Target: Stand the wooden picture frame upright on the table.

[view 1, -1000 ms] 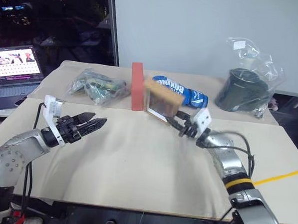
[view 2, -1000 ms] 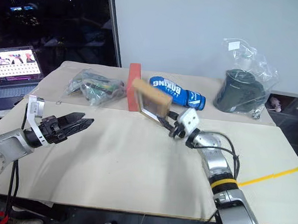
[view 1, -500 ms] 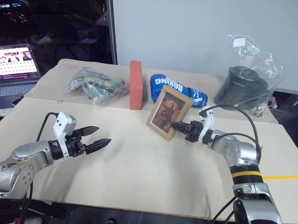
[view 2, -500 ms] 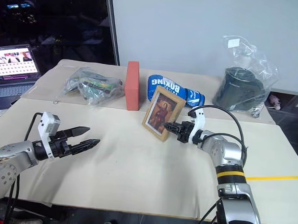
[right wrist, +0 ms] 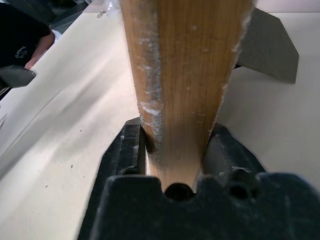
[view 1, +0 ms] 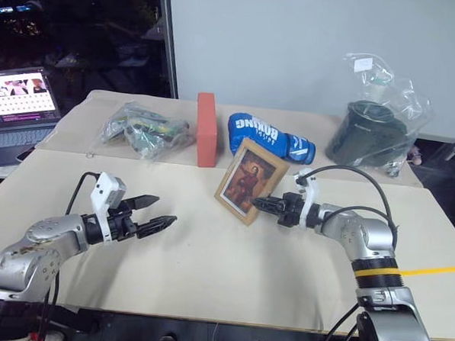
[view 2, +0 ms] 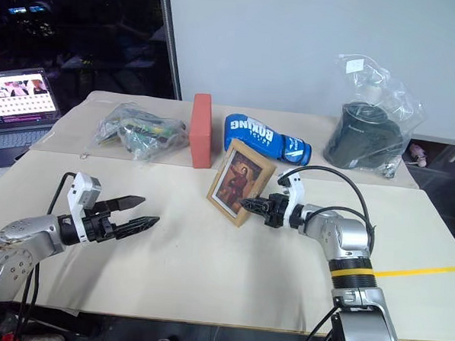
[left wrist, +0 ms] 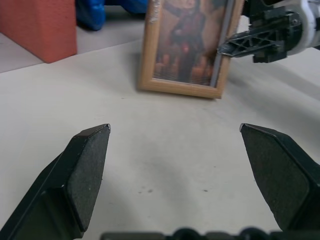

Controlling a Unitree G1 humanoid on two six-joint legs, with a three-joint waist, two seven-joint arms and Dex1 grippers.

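Observation:
The wooden picture frame point(view 1: 251, 179) stands on its bottom edge on the table point(view 1: 230, 270), leaning back a little, its dark reddish portrait facing me. My right gripper point(view 1: 261, 203) is shut on the frame's right side edge near the bottom; in the right wrist view the light wood edge point(right wrist: 185, 60) sits tight between the two black fingers, and the easel stand point(right wrist: 267, 47) is folded out behind. My left gripper point(view 1: 153, 213) hovers open over the table, well to the left of the frame, pointing at it, nothing between its fingertips point(left wrist: 92, 150).
A red-orange brick block point(view 1: 207, 129) stands upright just behind the frame, beside a blue boxing glove point(view 1: 271, 137). A plastic bag holding a dark container point(view 1: 374, 132) is at the back right, a bag of green items point(view 1: 146, 129) at the back left, a laptop point(view 1: 21, 102) far left.
My right gripper turned the frame from tilted in the air to standing on the table, portrait towards me. My left gripper sank and came slightly towards the frame.

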